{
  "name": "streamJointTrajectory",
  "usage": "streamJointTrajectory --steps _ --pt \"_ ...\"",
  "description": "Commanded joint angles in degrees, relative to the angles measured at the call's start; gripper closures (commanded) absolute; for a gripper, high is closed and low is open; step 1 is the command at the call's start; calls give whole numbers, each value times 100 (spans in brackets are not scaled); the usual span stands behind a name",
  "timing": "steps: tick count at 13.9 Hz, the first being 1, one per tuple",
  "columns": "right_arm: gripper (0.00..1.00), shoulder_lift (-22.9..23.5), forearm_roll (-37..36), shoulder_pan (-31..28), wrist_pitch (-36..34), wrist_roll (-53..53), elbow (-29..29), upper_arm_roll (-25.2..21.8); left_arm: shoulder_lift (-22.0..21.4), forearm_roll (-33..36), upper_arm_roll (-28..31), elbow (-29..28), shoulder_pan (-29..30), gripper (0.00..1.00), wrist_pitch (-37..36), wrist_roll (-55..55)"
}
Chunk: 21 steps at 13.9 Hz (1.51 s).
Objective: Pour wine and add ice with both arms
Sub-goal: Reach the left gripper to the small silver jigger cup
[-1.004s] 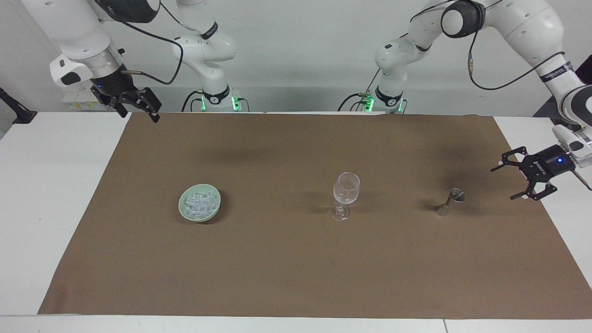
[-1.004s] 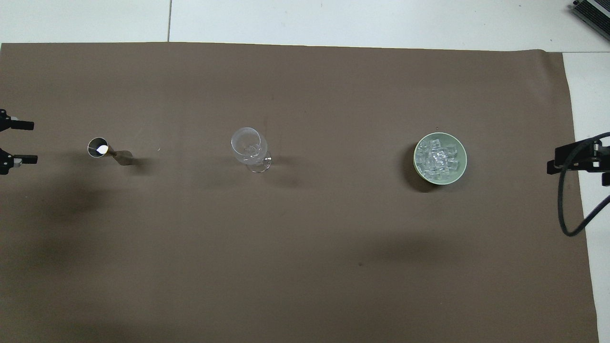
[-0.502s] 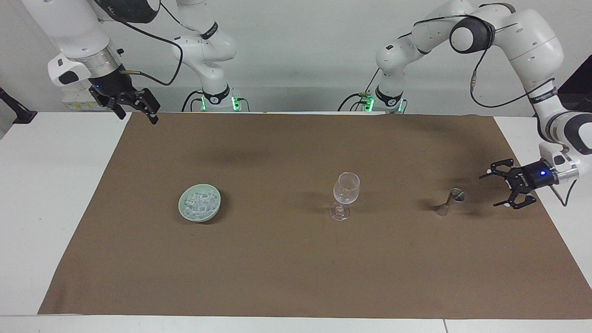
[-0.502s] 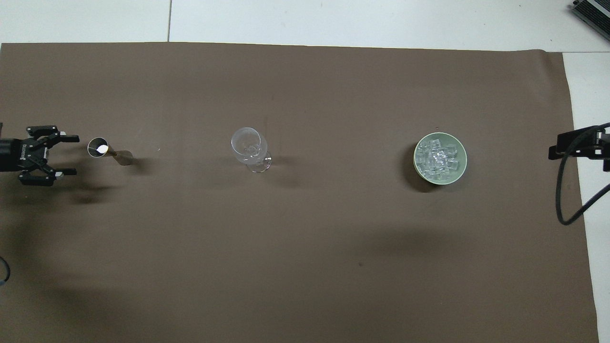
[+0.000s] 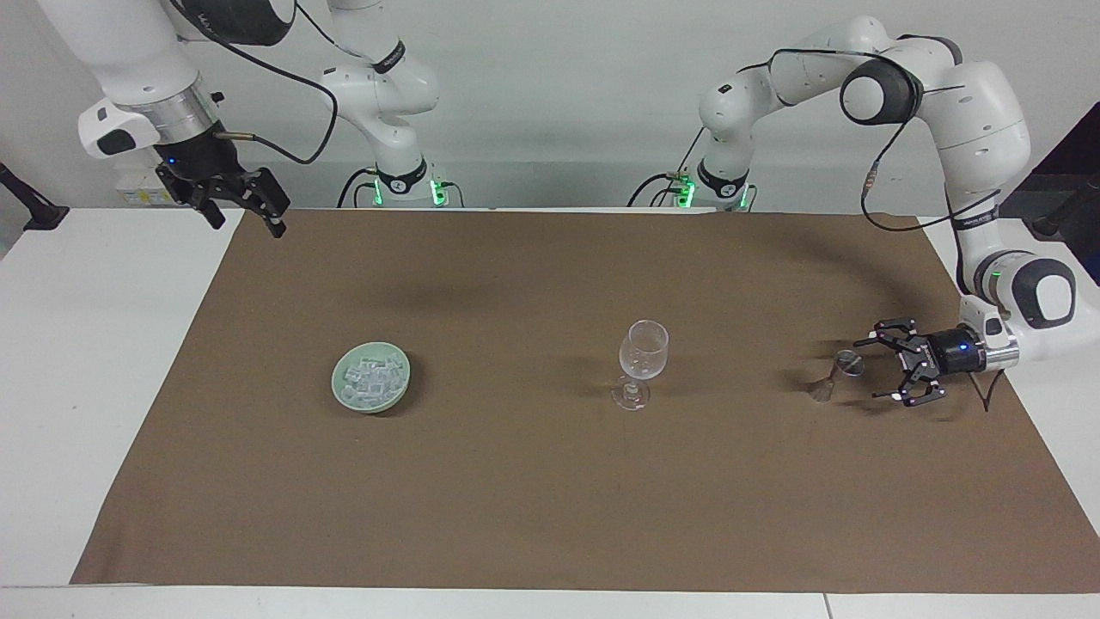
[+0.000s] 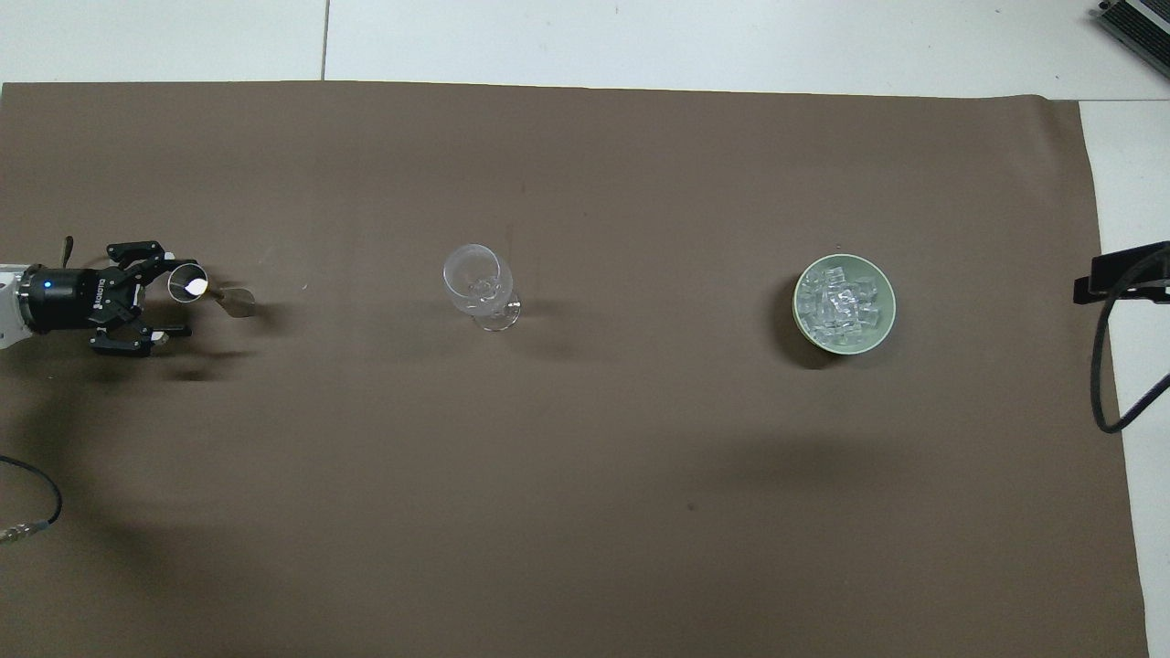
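Observation:
A small steel jigger [image 5: 838, 374] stands on the brown mat toward the left arm's end; it also shows in the overhead view [image 6: 189, 281]. My left gripper [image 5: 870, 368] is low over the mat, turned sideways and open, its fingertips right at the jigger's cup [image 6: 178, 297]; I cannot tell whether they touch. A clear stemmed glass [image 5: 643, 352] [image 6: 475, 274] stands mid-mat. The ice [image 5: 371, 376] [image 6: 841, 302] is heaped in a pale green bowl [image 5: 337, 385] [image 6: 797, 315] toward the right arm's end. My right gripper [image 5: 247, 225] hangs open and empty in the air by the middle of the mat's short edge, and waits.
The brown mat [image 5: 516, 499] covers most of the white table [image 5: 103, 387]. A black cable [image 6: 1097, 393] hangs from the right arm at the mat's edge. Another cable hangs from the left arm.
My left gripper has come down and moved in from the mat's edge to the jigger, still open. My right gripper has drifted slightly outward. Glass, bowl and jigger have not moved.

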Motion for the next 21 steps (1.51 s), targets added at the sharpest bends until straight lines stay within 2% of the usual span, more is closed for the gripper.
streamJointTrajectory --steps 1,3,7,12,19,21 --pt "0 -61 -167 -87 258 -141 -144 95 155 -369 -42 -119 125 9 -132 627" --pt "0 -61 -177 -78 197 -107 -127 86 234 -545 -68 -110 116 13 -123 751" --pt "0 -43 -106 -105 188 -115 -109 86 261 -678 -95 -216 116 9 -114 945" --pt "0 -43 -62 -78 188 -115 -109 130 270 -774 -121 -347 99 34 -149 1103" --pt "0 -43 -62 -78 188 -115 -109 130 331 -871 -139 -409 55 35 -290 1165" --pt "0 -43 -71 -78 179 -115 -109 130 331 -871 -139 -418 55 40 -316 1200"
